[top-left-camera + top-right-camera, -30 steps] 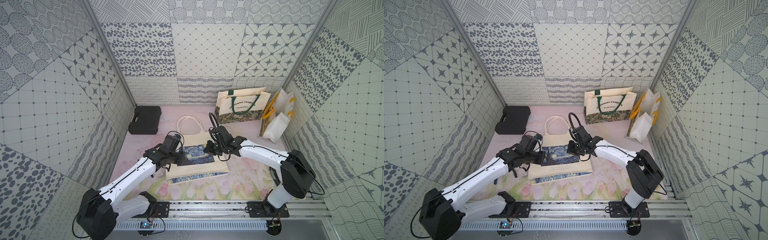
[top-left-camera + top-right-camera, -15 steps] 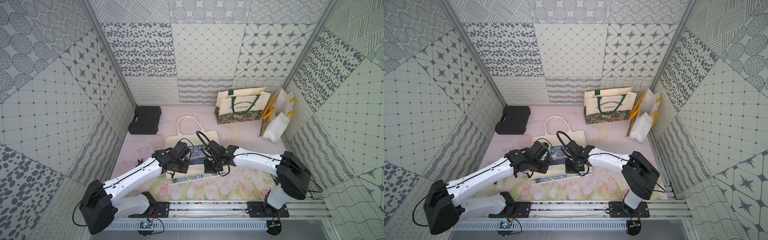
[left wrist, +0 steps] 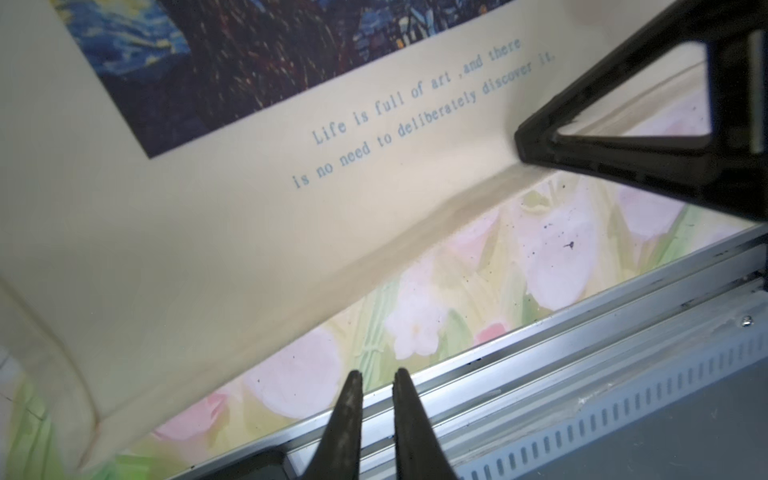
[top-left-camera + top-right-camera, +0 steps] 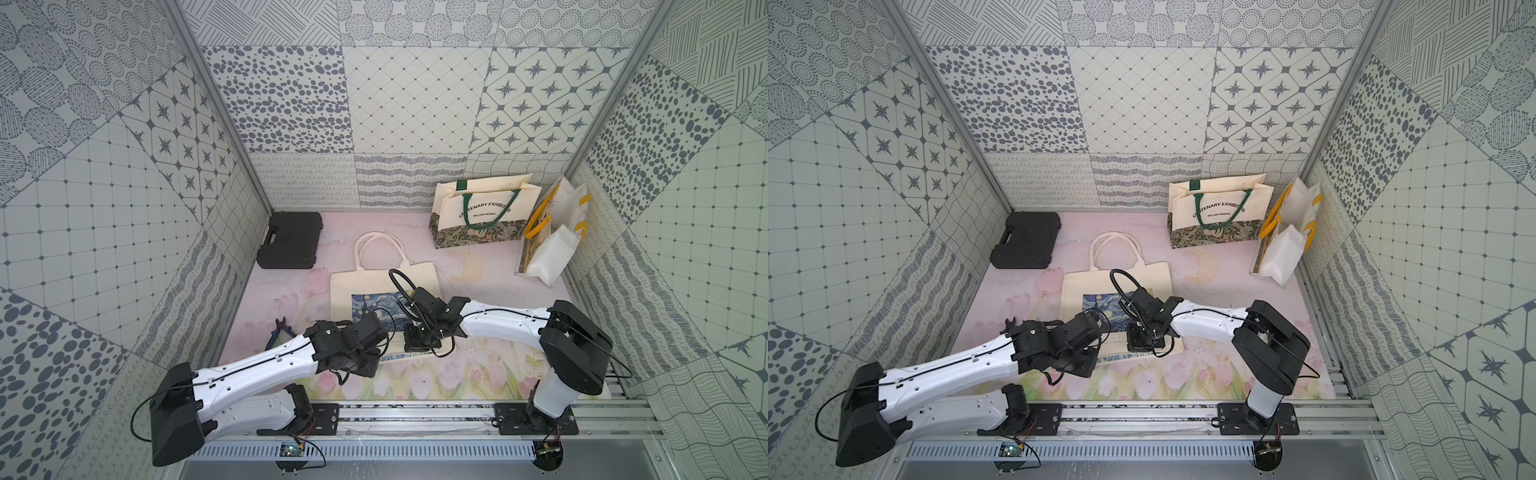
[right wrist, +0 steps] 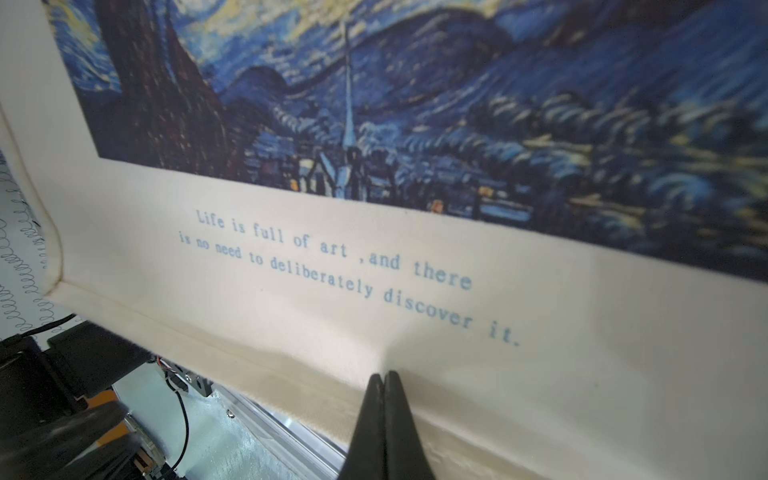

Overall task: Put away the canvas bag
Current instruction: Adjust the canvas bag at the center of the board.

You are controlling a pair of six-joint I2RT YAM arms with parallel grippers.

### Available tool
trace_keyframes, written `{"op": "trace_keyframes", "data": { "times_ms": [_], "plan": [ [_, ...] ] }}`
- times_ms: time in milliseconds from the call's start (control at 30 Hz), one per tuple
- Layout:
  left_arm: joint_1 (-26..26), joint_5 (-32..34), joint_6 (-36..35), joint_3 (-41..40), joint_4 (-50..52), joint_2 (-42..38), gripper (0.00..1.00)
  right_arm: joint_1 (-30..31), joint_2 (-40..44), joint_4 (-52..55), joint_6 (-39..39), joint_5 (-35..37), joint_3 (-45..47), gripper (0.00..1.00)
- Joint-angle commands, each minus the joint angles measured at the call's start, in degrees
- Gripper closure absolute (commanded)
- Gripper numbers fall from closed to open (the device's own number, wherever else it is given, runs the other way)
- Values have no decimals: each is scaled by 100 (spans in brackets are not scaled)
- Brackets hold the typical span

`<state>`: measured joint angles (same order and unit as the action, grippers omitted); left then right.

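One canvas bag (image 4: pixel 374 282), tote (image 4: pixel 482 205), case (image 4: pixel 291 239) and pliers (image 4: pixel 276 332) each; perhaps two white bags (image 4: pixel 550 253).

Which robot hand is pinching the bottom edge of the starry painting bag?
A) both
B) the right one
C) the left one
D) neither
B: the right gripper is shut on the hem of the canvas bag, while the left gripper shows a gap between its tips, with nothing in it.

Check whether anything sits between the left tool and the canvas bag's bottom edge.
Nothing visible does. In the left wrist view, only bare floral mat lies between the left tool and the bottom edge of the canvas bag. The right tool grips that edge further along, off to one side.
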<state>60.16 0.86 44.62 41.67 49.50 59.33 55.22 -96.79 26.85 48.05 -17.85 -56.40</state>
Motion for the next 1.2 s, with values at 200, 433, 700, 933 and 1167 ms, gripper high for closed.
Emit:
{"op": "trace_keyframes", "data": {
  "times_ms": [200,433,700,933,1167],
  "plan": [
    [145,564,1088,-46,551,-164,60,41,-151,-290,116,-166,91,100],
    [149,466,982,17,435,444,65,41,-125,-371,134,-193,136,100],
    [-24,424,816,243,432,1253,69,26,-16,-501,192,-175,184,100],
    [-839,102,191,254,107,1565,72,-46,-11,-659,240,-200,239,100],
    [-1134,16,-480,949,-66,2450,71,-493,-97,-755,132,-459,159,100]
  ]
}}
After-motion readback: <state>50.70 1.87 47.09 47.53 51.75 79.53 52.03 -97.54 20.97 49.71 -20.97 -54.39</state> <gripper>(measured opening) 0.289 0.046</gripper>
